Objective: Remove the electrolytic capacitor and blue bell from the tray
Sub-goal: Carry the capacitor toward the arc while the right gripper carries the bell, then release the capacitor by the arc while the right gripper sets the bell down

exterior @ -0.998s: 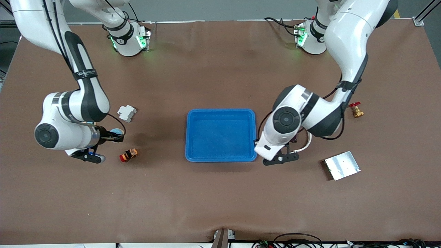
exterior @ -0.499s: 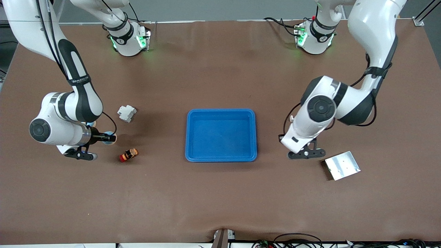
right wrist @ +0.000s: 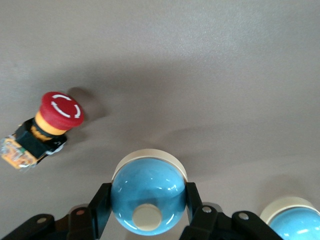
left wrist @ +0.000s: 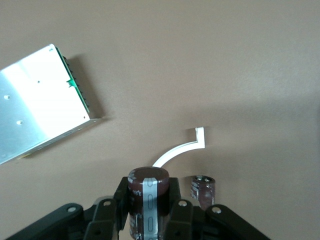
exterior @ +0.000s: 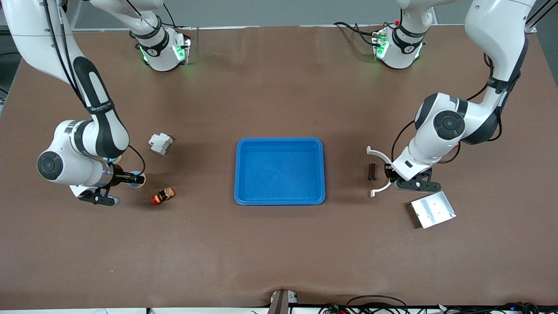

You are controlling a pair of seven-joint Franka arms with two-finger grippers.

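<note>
The left gripper (left wrist: 148,220), clamped on a dark cylindrical capacitor (left wrist: 148,192), has swung away from the glossy blue plastic tray (exterior: 280,144); the right gripper (right wrist: 148,212) grips a smooth blue domed bell (right wrist: 148,192).

- My right gripper (exterior: 130,179) sat over bare table near my right arm's end, clamped on a blue bell (exterior: 137,179).
- Red-capped push button (exterior: 162,196) lay on its side just beside it, nearer the camera.
- White breaker block (exterior: 160,143) sat farther from the camera than the button.
- Blue tray (exterior: 280,199) at table centre.
- My left gripper (exterior: 388,172) was between tray and metal plate (exterior: 433,209), closed; whether it gripped anything I couldn't tell here.
- Dark capacitor (exterior: 372,172) stood next to it, inside a white curved bracket (exterior: 375,152).
- Metal plate lay near my left arm's end, nearer the camera than that wrist.
</note>
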